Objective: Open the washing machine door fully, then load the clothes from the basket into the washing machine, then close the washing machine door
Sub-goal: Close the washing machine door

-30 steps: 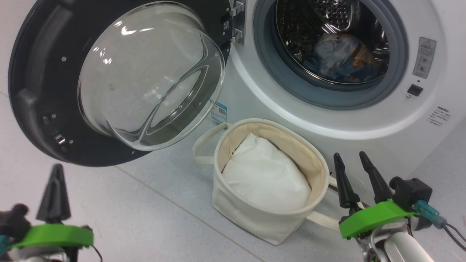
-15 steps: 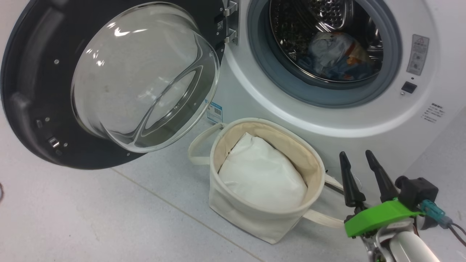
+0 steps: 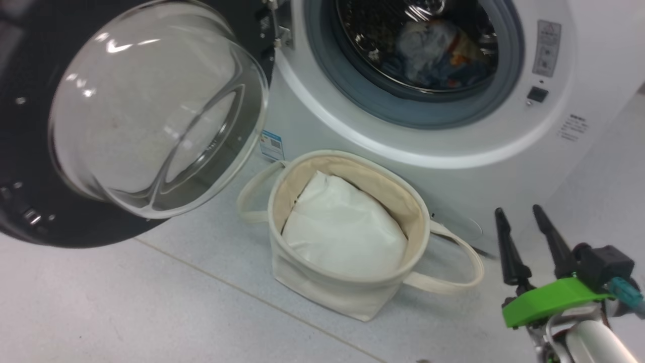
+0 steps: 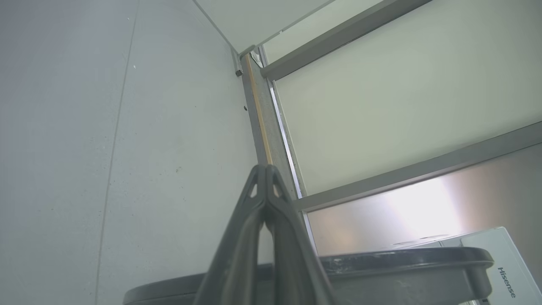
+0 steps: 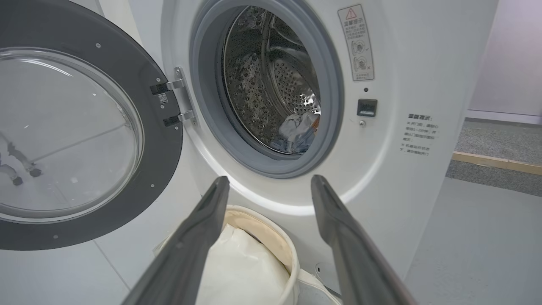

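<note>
**A:** What has changed since a second ago?

**B:** Mostly the head camera has turned, so everything slid left and up together. The things kept their places. The left gripper [image 4: 265,166] was at the lower left of the head view then. Its own camera now looks past the door's black rim at the grey floor and a pale panelled wall [image 4: 127,127]. Its fingers are clenched tip to tip with nothing between them. Whether they touch the rim I cannot tell.

**A:** And the right one?

**B:** The right gripper [image 3: 518,209] is released as before, fingers spread and empty. It hangs near the basket's right handle, apart from it.

**A:** Where are the task's things?

**B:** The washing machine [image 3: 594,60] stands with its door [image 3: 25,166] swung open to the left and the glass bowl [image 3: 151,111] bulging forward. The clothes [image 3: 428,50], blue with orange, lie low in the drum [image 5: 254,84]. The basket [image 3: 322,282] sits on the floor [image 3: 126,312] just before the machine, below the opening, and holds a white bundle [image 3: 342,227].

**A:** Anything in the way?

**B:** The bowl's lower edge comes near the basket's left handle without touching it. A blue label [image 3: 272,145] shows between them.

**A:** Counts?

**B:** One machine, one door on two hinges [image 5: 180,117], one basket with two handles [image 3: 463,262], one bundle, one heap of clothes and two grippers.
</note>
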Controlling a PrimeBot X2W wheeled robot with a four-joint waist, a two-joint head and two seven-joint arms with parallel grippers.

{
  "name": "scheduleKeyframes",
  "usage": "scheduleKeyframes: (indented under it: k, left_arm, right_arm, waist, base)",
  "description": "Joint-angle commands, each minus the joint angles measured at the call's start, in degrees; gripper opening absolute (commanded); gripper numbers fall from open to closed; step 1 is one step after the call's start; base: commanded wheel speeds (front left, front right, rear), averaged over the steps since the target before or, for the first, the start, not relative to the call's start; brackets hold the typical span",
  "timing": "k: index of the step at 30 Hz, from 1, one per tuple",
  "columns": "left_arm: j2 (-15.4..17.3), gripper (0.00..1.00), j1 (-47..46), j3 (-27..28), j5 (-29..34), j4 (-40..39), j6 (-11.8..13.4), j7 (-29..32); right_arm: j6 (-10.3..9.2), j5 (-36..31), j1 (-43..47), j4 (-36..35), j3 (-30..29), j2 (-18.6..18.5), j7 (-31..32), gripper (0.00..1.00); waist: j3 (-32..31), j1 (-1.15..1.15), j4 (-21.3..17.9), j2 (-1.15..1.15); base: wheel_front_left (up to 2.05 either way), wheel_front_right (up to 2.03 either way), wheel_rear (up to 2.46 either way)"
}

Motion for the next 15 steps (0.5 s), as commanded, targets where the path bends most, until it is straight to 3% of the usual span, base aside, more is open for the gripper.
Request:
scheduleKeyframes:
  k: [1, 10, 15]
  left_arm:
    - [4.1, 0.00, -2.3, 0.9, -0.9, -1.1, -0.7, 1.0]
    - [7.3, 0.00, -5.6, 2.6, -4.3, 4.4, -2.8, 2.9]
    - [8.0, 0.00, -5.9, 0.4, -3.7, 7.1, -3.6, 6.3]
  right_arm:
    - [0.03, -0.6, -1.6, -2.1, 0.3, -1.7, -0.7, 1.00]
    - [0.03, -1.0, -3.3, -3.1, -0.5, -4.5, -0.7, 1.00]
    - [0.03, -0.8, -3.1, -3.1, -0.4, -4.9, -0.7, 1.00]
  waist:
    - [1.6, 0.00, -1.5, -0.01]
    - [5.1, 0.00, -4.0, -0.01]
    - [4.8, 0.00, -4.1, -0.01]
  base:
    - [0.00, 0.00, 0.00]
    - [0.00, 0.00, 0.00]
    - [0.00, 0.00, 0.00]
